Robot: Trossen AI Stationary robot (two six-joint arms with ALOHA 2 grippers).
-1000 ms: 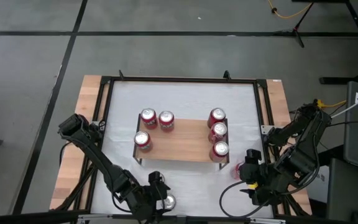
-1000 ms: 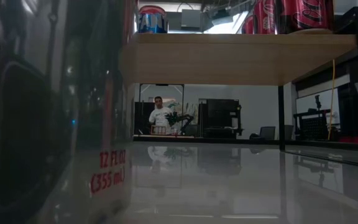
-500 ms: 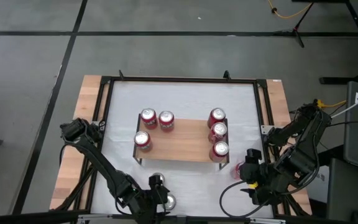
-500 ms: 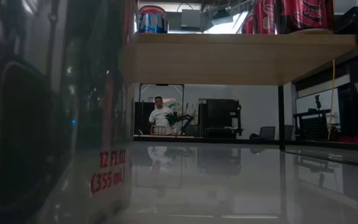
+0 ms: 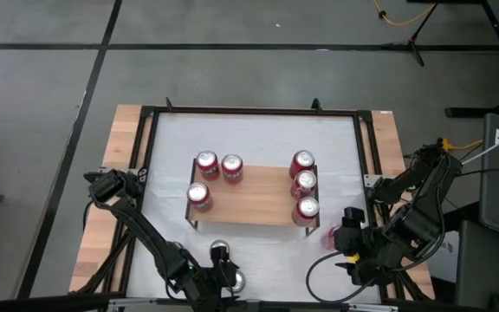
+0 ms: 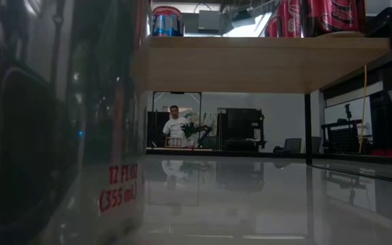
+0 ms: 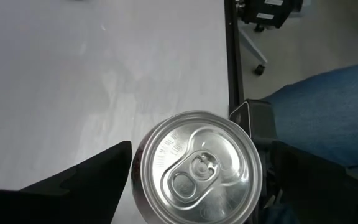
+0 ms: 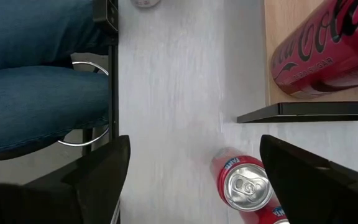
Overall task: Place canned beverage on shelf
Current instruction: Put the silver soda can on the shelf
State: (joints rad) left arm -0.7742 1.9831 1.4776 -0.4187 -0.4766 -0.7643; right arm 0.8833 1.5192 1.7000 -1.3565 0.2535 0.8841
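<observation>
Six cans already stood on the shelf (image 5: pixel 254 198) at the centre of the high view, three toward its left end and three (image 5: pixel 303 185) along its right edge; several remained on the white surface (image 5: pixel 254 139), so the job looked mostly done. The left claw (image 5: pixel 225 279), at the bottom centre, stood wide open around an upright silver-topped can (image 7: pixel 197 166), apparently not yet gripping it; the right claw (image 5: pixel 346 236), at the lower right, hung wide open and empty over a red can (image 8: pixel 246 186) just beside the shelf.
</observation>
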